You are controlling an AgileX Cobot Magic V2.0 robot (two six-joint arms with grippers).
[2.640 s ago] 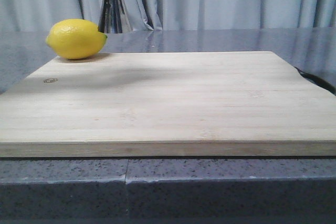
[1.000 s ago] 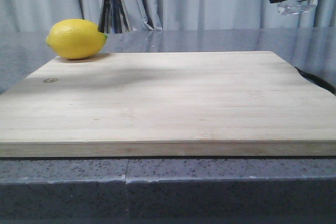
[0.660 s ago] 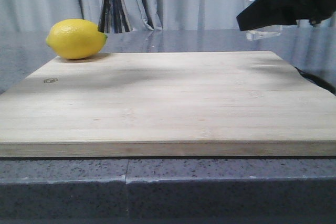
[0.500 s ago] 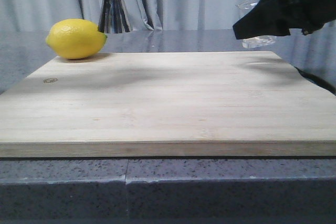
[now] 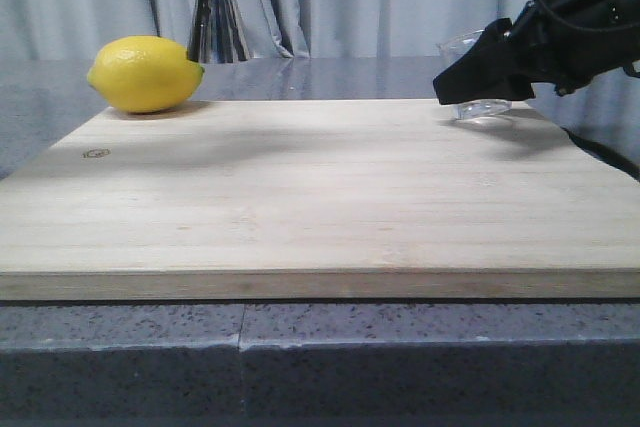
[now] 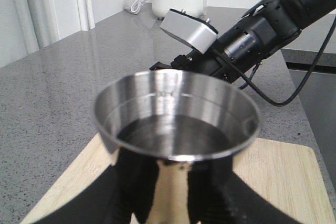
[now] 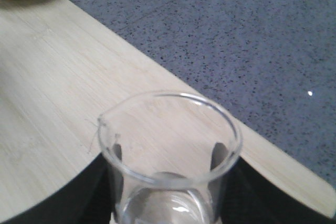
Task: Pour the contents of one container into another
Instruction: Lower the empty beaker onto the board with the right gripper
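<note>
Both my jaws are clenched, left on the shiny steel hourglass jigger [image 6: 176, 129] held aloft, right on the small clear glass beaker [image 5: 478, 75] at the pale wooden cutting board's [image 5: 320, 197] far right corner; pouring looks done, so releasing comes next.

Left arm: reaches in along the top edge of the front view.
Left gripper [image 6: 168, 203]: black fingers closed around a held object.
Right arm: extends in from the right, angled downward.
Right gripper [image 5: 478, 75]: clamped on a held object.

Yellow lemon [image 5: 145, 73], pale-grained wooden board [image 5: 320, 197], speckled grey counter [image 5: 320, 357].
</note>
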